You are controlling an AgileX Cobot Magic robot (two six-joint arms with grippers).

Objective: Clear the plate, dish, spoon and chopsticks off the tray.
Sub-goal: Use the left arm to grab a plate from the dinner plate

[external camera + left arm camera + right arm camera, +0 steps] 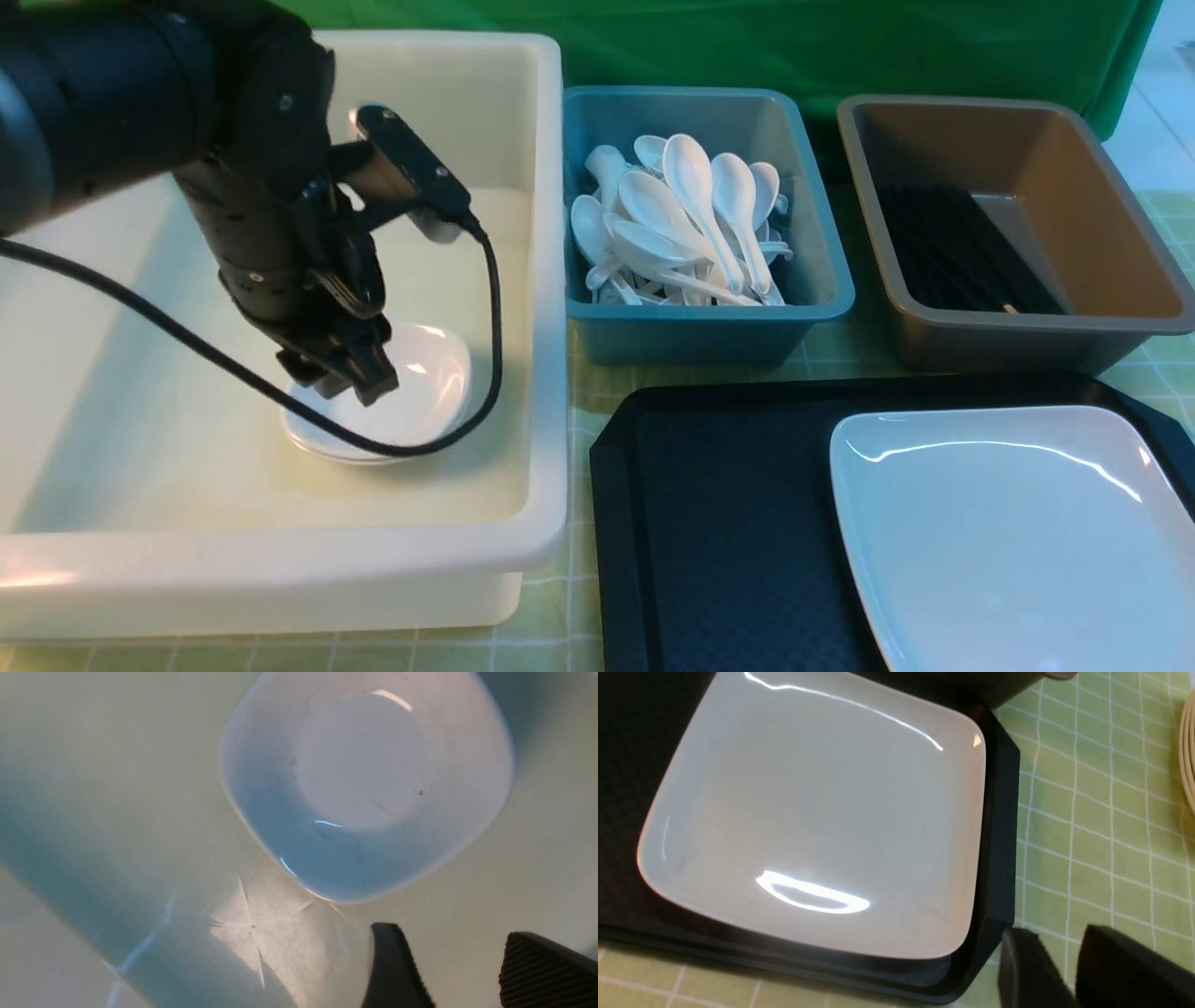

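The large white plate [1018, 532] lies on the right half of the black tray [709, 523]; it also fills the right wrist view [822, 812]. A small deep white dish [425, 387] sits on the floor of the white bin [523, 280]. My left gripper [359, 373] hangs just above the dish's near-left edge. In the left wrist view it [448, 956] is open and empty, with the dish [364, 779] lying free beyond the fingertips. My right gripper [1059, 952] is narrowly open and empty over the tablecloth, beside the tray's corner [999, 835]. No spoon or chopsticks lie on the tray.
A blue bin [822, 280] holds several white spoons [691, 215]. A brown bin [1120, 280] holds black chopsticks [962, 252]. The left half of the tray is bare. A green checked cloth [1111, 835] covers the table. A cream rim [1188, 751] shows at the right wrist view's edge.
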